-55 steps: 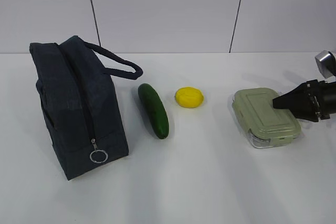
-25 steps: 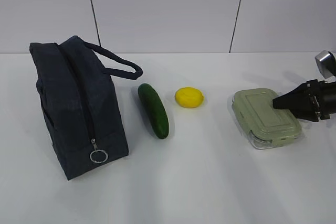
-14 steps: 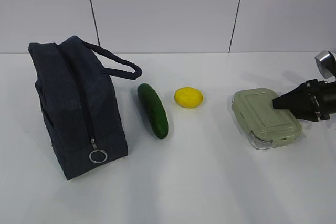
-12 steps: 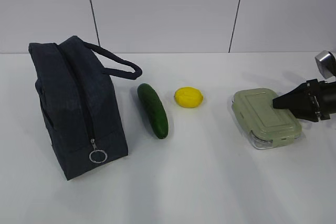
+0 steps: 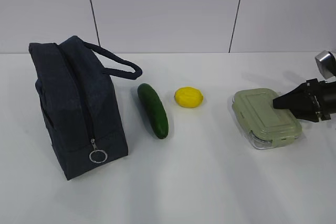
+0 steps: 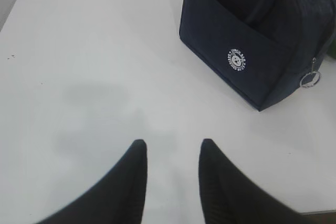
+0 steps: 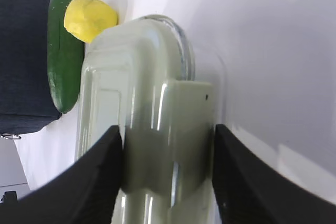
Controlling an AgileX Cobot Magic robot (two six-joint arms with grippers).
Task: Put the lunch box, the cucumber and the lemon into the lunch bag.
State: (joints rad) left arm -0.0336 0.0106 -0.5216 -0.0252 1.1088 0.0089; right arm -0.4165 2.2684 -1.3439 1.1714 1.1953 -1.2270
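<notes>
While one lunch box (image 7: 142, 124), one lemon (image 5: 189, 97), one cucumber (image 5: 153, 110) and one lunch bag (image 5: 76, 106) share the white table (image 5: 210, 182), the right gripper (image 7: 168, 156) reaches in level from the right edge, jaws straddling the box's near clip, sides close to both fingers. Beyond it, the lemon, then the cucumber, long axis running crosswise. Farthest stands the zipped bag. The left gripper (image 6: 170, 153) hovers partly spread, holding nothing, bag ahead-right.

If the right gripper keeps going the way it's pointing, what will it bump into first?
The lunch box. The right gripper has a finger on each side of the lid clip, so going on would drive it further along the box. Past it lie the lemon and cucumber, though depth is hard to judge.
</notes>
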